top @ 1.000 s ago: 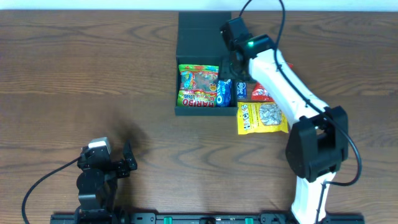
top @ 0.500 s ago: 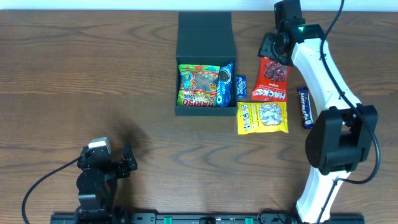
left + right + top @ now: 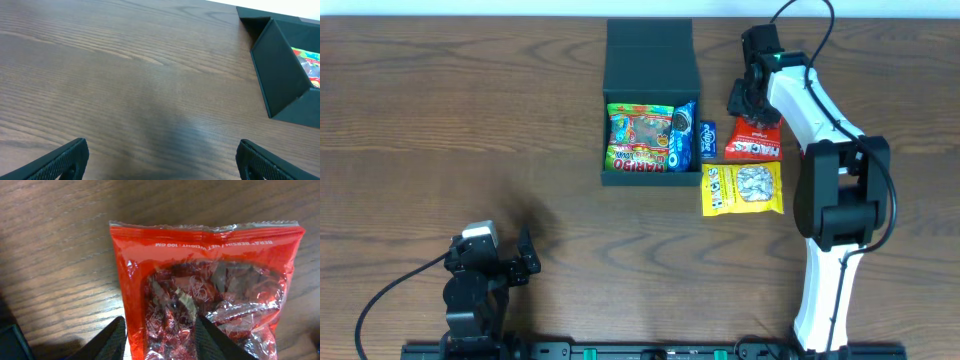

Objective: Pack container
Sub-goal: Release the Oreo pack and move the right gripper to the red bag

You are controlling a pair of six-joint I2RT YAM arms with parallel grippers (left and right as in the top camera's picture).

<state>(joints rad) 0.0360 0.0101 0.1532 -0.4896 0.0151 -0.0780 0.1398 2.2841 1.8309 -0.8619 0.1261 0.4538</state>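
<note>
The wooden table (image 3: 470,120) carries everything. The container (image 3: 650,55) sits to the left of the right gripper (image 3: 745,95) and far ahead of the left gripper (image 3: 520,262), whose fingers stand wide apart over bare wood. A yellow packet (image 3: 742,188) lies nearer the robot than the right gripper. A red packet (image 3: 210,260) lies directly beneath that gripper, whose fingers are spread astride its left part; contact cannot be told. A Haribo bag (image 3: 638,140) and an Oreo pack (image 3: 682,145) fill the container's near half.
</note>
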